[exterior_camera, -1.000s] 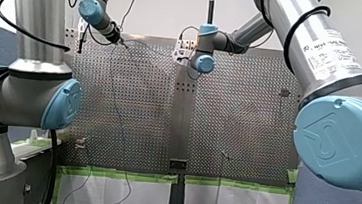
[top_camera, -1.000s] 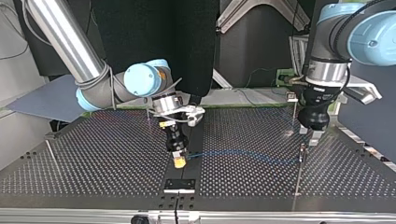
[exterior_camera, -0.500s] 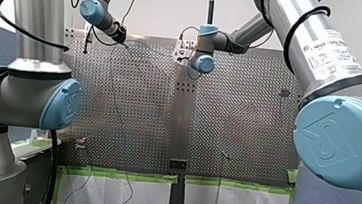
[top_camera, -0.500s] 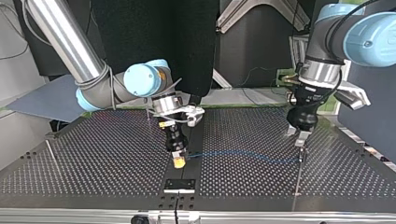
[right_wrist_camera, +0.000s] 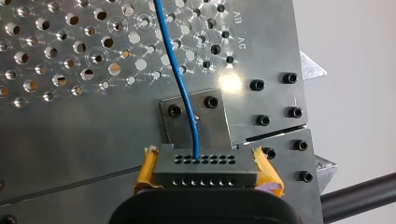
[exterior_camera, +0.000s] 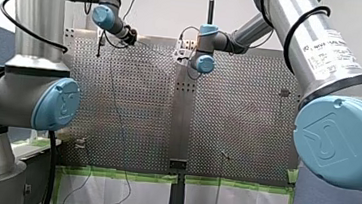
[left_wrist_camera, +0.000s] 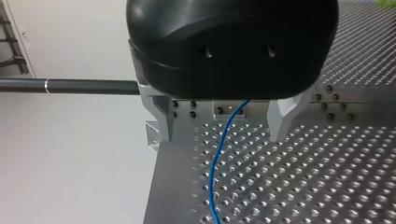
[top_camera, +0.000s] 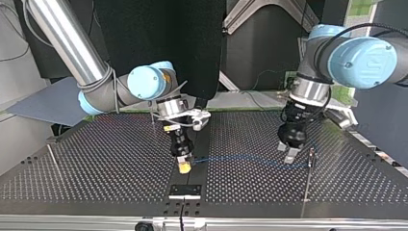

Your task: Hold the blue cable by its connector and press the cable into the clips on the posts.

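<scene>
While my right gripper (top_camera: 184,166) clamps the connector (right_wrist_camera: 205,171), my left gripper (left_wrist_camera: 220,135) straddles the blue cable (left_wrist_camera: 215,172), fingers apart; next: press it onto the tabletop-edge post (top_camera: 309,168).

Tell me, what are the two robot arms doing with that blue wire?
My right end effector is shut on the dark connector at one end of the blue cable, holding it low over the perforated table. My left end effector is open, with the cable passing between its fingers, close to a thin post. Whether the cable is clipped in yet, I cannot tell.
</scene>
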You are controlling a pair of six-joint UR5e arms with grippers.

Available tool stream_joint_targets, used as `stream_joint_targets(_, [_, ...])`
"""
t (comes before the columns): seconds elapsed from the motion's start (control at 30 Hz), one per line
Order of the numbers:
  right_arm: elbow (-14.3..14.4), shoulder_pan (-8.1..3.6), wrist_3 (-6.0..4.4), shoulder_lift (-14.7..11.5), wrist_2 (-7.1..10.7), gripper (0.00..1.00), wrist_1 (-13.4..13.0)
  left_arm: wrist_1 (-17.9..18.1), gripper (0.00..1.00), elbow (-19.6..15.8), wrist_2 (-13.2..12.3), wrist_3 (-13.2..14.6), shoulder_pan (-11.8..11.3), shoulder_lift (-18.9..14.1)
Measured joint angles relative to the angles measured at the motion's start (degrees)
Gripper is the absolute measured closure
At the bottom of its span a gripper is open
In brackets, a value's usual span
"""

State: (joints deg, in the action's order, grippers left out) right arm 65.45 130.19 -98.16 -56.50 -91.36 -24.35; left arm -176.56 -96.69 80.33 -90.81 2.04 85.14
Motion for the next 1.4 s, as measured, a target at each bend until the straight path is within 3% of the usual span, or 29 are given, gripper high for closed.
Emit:
stream_joint_targets(0.33, [0.0,-0.06,0.06,0.0,-0.05,1.00,0.0,4.2,0.00,2.4,5.1,-0.9,4.3,5.1])
stream_joint_targets(0.53, [0.0,-0.05,0.13,0.1,0.02,1.00,0.0,5.0,0.00,2.5,8.3,-0.3,4.0,6.8])
stream_joint_targets(1.03, [0.0,-0.09,0.15,0.3,0.03,1.00,0.0,6.5,0.00,3.8,15.2,0.9,4.2,6.9])
stream_joint_targets(1.4, [0.0,-0.08,0.15,0.4,0.11,1.00,0.0,6.6,0.00,6.2,15.8,0.9,4.9,8.5])
